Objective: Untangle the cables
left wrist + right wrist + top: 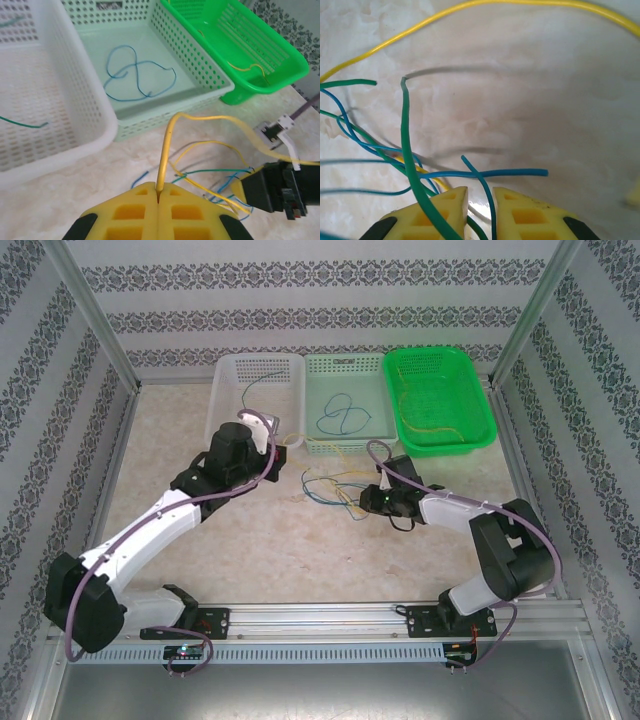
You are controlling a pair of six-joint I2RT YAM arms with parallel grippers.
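Cables (pixel 412 165) thin, tangled yellow, blue, green, left hand (pixel 158 190) clamped on yellow strand (pixel 165 150), right hand (pixel 480 199) slightly apart

Three perforated plastic baskets stand side by side at the far edge of the beige marbled worktop (pixel 290 550): white basket (pixel 228 390) left, pale green basket (pixel 345 362) centre, bright green basket (pixel 440 375) right. Patterned wallpaper panels (pixel 320 310) line the far and side walls.

Thin yellow, blue and green cables (pixel 333 486) lie tangled on the table (pixel 250 540).
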